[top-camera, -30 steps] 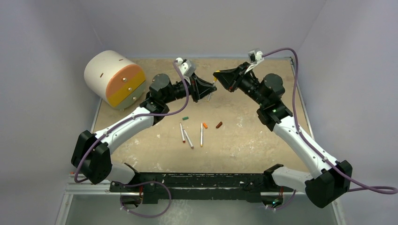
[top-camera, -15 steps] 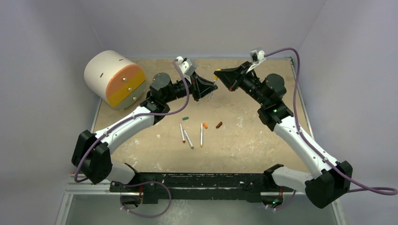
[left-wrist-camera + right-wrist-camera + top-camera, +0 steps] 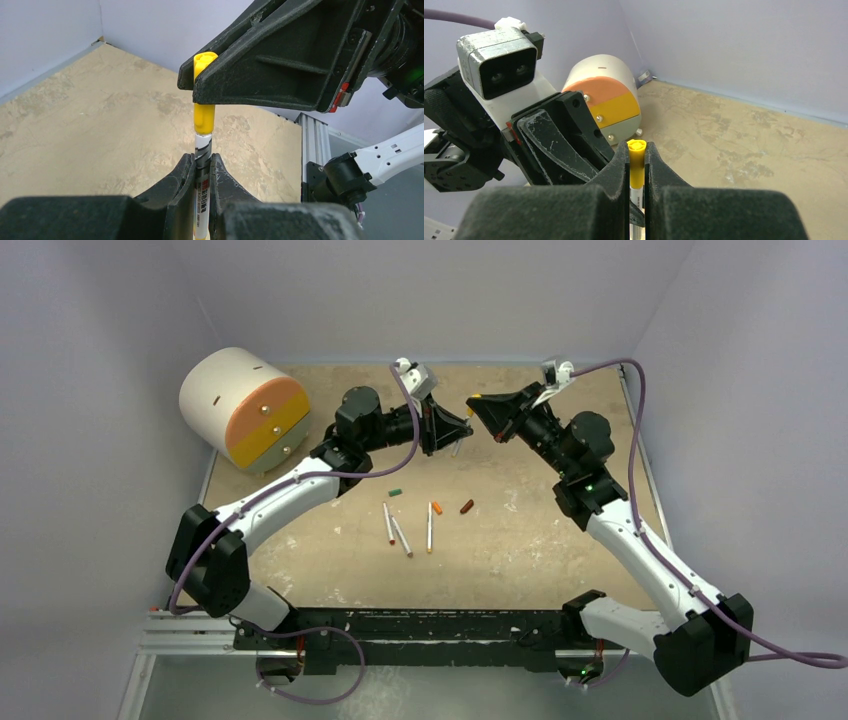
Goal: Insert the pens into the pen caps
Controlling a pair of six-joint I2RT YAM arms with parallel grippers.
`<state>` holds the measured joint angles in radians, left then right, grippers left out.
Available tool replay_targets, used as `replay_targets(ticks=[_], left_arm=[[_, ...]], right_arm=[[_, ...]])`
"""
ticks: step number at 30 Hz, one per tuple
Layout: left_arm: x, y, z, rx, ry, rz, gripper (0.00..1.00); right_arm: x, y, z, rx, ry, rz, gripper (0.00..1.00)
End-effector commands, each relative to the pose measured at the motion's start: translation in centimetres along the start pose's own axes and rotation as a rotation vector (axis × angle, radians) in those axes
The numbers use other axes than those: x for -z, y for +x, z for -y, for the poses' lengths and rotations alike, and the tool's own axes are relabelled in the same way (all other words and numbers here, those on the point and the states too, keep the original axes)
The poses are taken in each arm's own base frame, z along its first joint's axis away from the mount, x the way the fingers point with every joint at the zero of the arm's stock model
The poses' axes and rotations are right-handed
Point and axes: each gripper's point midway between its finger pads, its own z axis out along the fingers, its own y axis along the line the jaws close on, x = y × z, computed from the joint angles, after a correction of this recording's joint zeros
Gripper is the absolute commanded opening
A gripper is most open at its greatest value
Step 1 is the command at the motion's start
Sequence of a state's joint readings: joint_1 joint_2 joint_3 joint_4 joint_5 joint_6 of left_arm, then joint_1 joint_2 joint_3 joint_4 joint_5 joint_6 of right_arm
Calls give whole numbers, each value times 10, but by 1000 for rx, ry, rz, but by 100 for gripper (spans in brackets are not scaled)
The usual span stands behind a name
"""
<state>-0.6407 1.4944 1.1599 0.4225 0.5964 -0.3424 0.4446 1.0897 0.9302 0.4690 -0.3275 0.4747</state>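
Note:
My left gripper (image 3: 202, 159) is shut on a white pen (image 3: 202, 172), held in the air over the far middle of the table. A yellow pen cap (image 3: 204, 115) sits over that pen's end, and my right gripper (image 3: 636, 150) is shut on this cap (image 3: 636, 159). The two grippers (image 3: 465, 426) (image 3: 476, 402) meet tip to tip. On the table lie three more pens, red-ended (image 3: 389, 524), grey-ended (image 3: 401, 537) and orange-ended (image 3: 429, 528). Near them lie a green cap (image 3: 395, 492), an orange cap (image 3: 437, 508) and a dark red-brown cap (image 3: 467, 506).
A large cream cylinder with an orange and yellow face (image 3: 243, 408) lies at the table's far left corner. The tan table (image 3: 540, 540) is walled at the back and sides. An aluminium rail (image 3: 312, 145) runs along its near edge.
Both grippers have shifted a little to the right, staying tip to tip. The right gripper's jaws have closed onto the yellow cap. The pens and caps on the table have not moved.

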Motion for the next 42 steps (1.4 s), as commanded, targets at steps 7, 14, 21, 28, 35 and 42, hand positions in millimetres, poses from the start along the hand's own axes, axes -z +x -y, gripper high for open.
replay_targets(ticks=[7,14,21,28,35,42], left_arm=[[6,-140,23,-250,2,386,0],[11,-158,28,-278,-2,434,0],[13,-172,31,-325,-9,449,0],[13,-175,26,-351,-23,440,0],[5,-155,26,-313,24,386,0],[4,-107,28,-169,93,331,0]], right_arm=[[37,120,-3,-130,-44,-396,0],[47,137,-1,-163,-35,-431,0],[55,151,3,-175,-18,-477,0],[61,163,6,-182,-1,-540,0],[54,133,-6,-170,-36,-446,0],[34,82,-12,-133,-30,-287,40]])
